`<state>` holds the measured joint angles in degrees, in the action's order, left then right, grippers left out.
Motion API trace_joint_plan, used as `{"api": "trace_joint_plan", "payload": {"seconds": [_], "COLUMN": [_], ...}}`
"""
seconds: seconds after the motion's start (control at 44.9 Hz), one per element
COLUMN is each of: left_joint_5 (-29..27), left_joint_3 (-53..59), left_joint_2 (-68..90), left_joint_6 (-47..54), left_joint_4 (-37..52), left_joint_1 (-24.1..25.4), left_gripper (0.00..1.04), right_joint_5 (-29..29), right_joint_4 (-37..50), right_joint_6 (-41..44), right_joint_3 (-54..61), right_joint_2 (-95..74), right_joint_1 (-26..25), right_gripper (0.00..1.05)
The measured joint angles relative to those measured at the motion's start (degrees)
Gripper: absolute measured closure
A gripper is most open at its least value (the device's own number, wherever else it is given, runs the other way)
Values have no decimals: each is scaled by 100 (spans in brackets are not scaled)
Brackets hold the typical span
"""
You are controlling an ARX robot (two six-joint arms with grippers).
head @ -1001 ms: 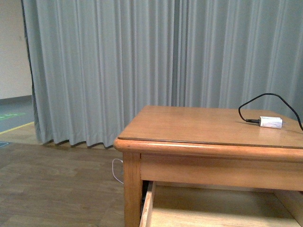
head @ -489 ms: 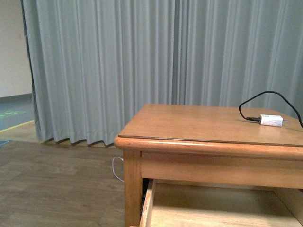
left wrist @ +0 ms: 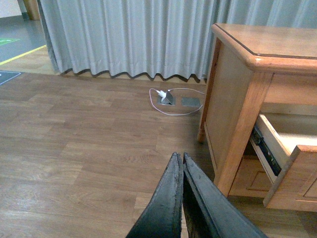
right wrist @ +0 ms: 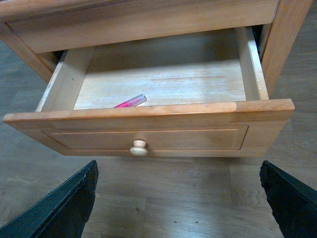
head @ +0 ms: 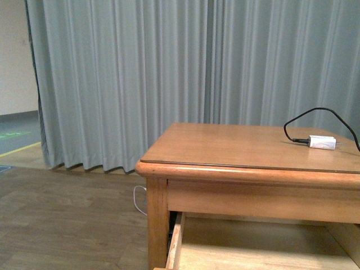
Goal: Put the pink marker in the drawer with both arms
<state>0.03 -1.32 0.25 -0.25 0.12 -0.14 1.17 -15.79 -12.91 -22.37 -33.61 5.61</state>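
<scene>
pink marker (right wrist: 130, 101) in open drawer (right wrist: 198, 132), (near front)

The wooden table (head: 225, 149) stands on plank floor (left wrist: 74, 139) near my left gripper (left wrist: 179, 155). I see a white charger (head: 322, 143) with black cable (head: 320, 109) on top, and a pale cord (left wrist: 156, 92) on the floor beyond the gripper.

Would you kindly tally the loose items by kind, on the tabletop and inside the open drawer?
marker: 1, in the drawer
charger: 1, on the table, with its black cable
Total: 2
</scene>
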Motion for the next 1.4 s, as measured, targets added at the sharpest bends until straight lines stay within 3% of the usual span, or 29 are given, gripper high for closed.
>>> {"api": "trace_joint_plan", "payload": {"seconds": [0.089, 0.133, 0.2, 0.356, 0.534, 0.69, 1.112, 1.402], "left_joint_5": [0, -2, -4, -4, -2, -2, -2, -2], "left_joint_3": [0, 0, 0, 0, 0, 0, 0, 0], "left_joint_2": [0, 0, 0, 0, 0, 0, 0, 0], "left_joint_6": [0, 0, 0, 0, 2, 2, 2, 0], "left_joint_4": [0, 0, -2, -2, -2, -2, -4, -4], "left_joint_1": [0, 0, 0, 0, 0, 0, 0, 0], "left_gripper": [89, 78, 67, 40, 5, 6, 6, 6], "right_joint_5": [-96, -503, -605, -295, 50, -4, -415, -940], "right_joint_4": [107, 863, 1156, 896, 1565, 2765, 5106, 6078], "right_joint_6": [79, 492, 839, 1193, 1440, 1224, 938, 909], "right_joint_3": [42, 299, 297, 144, 15, -151, -682, -1711], "right_joint_2": [37, 118, 35, -990, -3005, -4439, -6218, -7591], "right_joint_1": [15, 52, 15, -260, -374, -232, -103, -31], "right_gripper": [8, 8, 8, 8, 8, 8, 8, 8]}}
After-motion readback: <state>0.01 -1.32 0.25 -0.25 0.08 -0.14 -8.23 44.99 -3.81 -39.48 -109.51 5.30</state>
